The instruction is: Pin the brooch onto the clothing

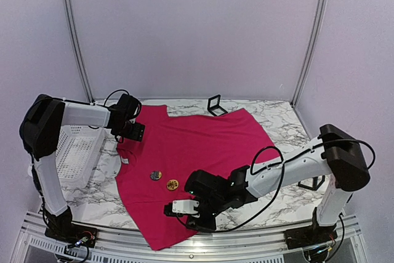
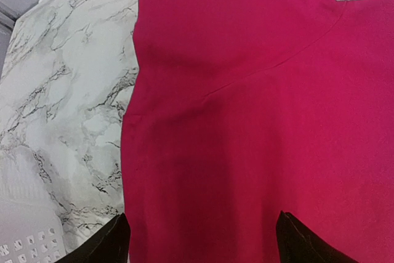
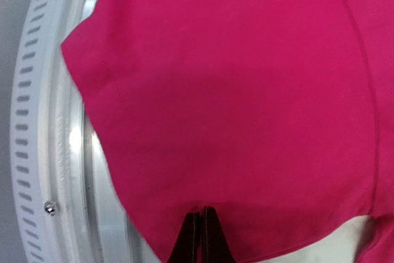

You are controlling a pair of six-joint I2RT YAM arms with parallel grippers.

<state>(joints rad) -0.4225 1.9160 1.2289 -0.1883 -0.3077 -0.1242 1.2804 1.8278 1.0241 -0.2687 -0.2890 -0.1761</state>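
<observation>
The magenta-pink clothing (image 1: 191, 146) lies spread flat on the marble table (image 1: 277, 121). Two small round brooches rest on its chest side by side, a dark one (image 1: 156, 175) and a gold-brown one (image 1: 173, 184). My left gripper (image 1: 130, 132) hovers open over the far sleeve; in the left wrist view its gripper (image 2: 202, 215) has both black fingertips (image 2: 117, 238) wide apart above the clothing (image 2: 246, 121). My right gripper (image 1: 171, 209) is just in front of the brooches, over the near sleeve. In the right wrist view its gripper (image 3: 201, 210) is shut, tips at the clothing (image 3: 234, 90). Neither wrist view shows a brooch.
A white slotted basket (image 1: 77, 146) stands at the table's left edge. A small black frame (image 1: 215, 105) sits at the back beyond the shirt, and another black stand (image 1: 314, 183) lies behind the right arm. A metal rail (image 1: 246, 241) runs along the front edge.
</observation>
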